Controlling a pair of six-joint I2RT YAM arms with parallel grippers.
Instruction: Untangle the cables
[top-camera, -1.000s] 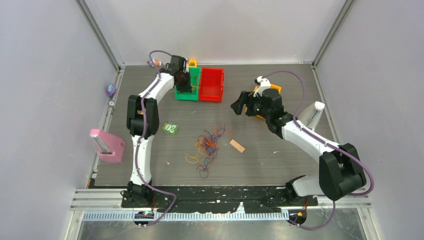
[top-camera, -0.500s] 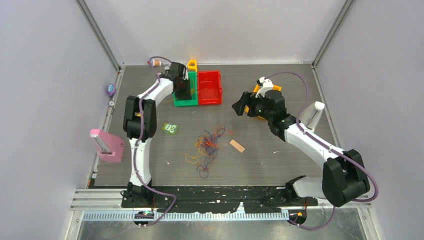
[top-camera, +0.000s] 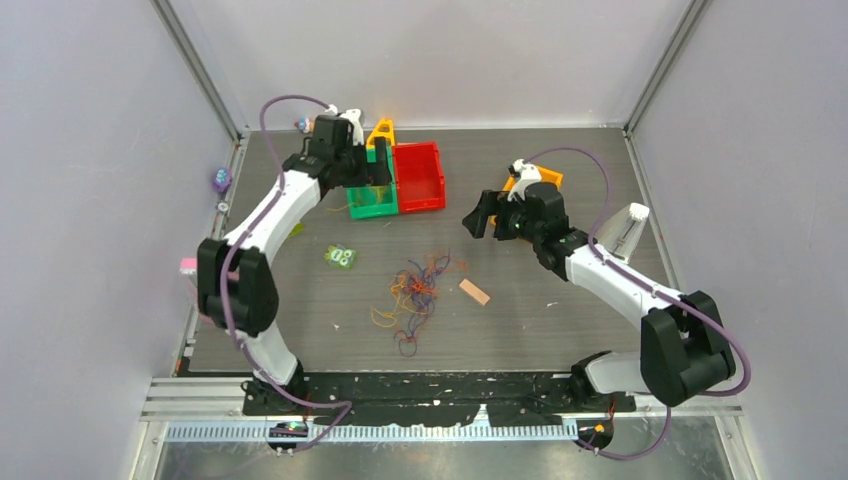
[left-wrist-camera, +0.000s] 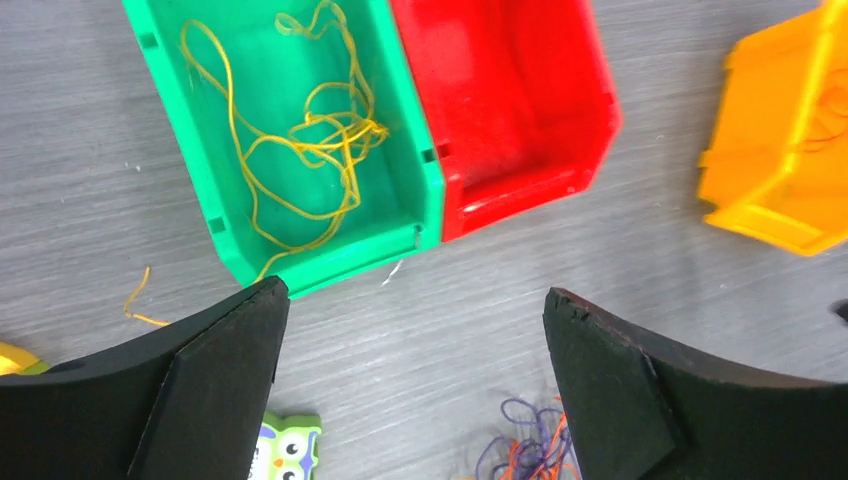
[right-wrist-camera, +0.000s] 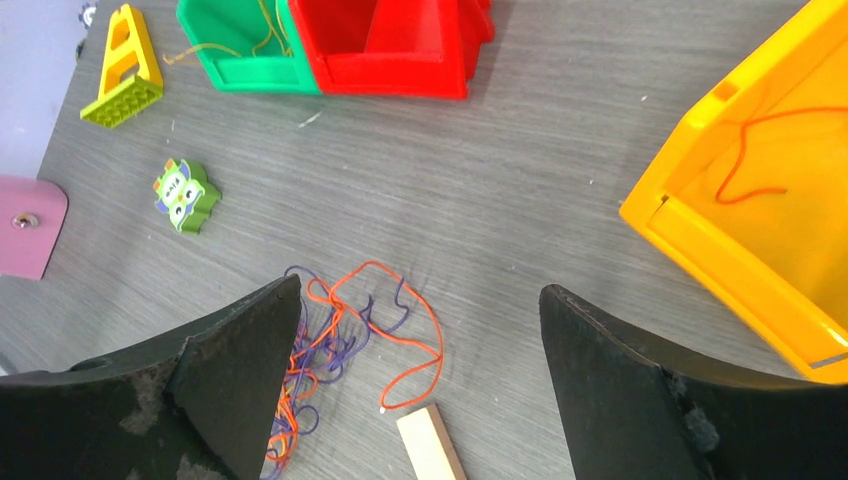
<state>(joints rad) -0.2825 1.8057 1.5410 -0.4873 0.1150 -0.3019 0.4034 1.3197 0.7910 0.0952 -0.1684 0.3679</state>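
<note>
left gripper (left-wrist-camera: 412, 296): fingers spread wide, nothing between them. It hangs over the green bin (left-wrist-camera: 183, 140), near the far edge, left of centre.
right gripper (right-wrist-camera: 420, 290): also wide and empty. It hangs above the table between the tangle (top-camera: 415, 290) and the orange bin (right-wrist-camera: 700, 235).
cables: the tangle of orange, purple and red strands lies mid-table, toward the near edge. The yellow cables (left-wrist-camera: 310, 140) lie loose in the green bin. One orange-red strand (right-wrist-camera: 745, 150) is in the orange bin. A yellow cable end hangs out of the green bin onto the table.
step (my read): pull one more strand out of the tangle.
target: the red-orange loop (right-wrist-camera: 400, 320) lies out on the tangle's right side and looks freest. Your right gripper is nearest.
approach: come straight down and pinch one strand only, away from the knot. The strands are hair-thin, so get the fingertips right down to the table or it will likely slip.
pull: lift slowly, away from the pile. If the whole pile rises, stop and pin it with the left gripper.
watch: the wooden block (right-wrist-camera: 430, 440) sits just beside the loop's free end. Don't catch it.
</note>
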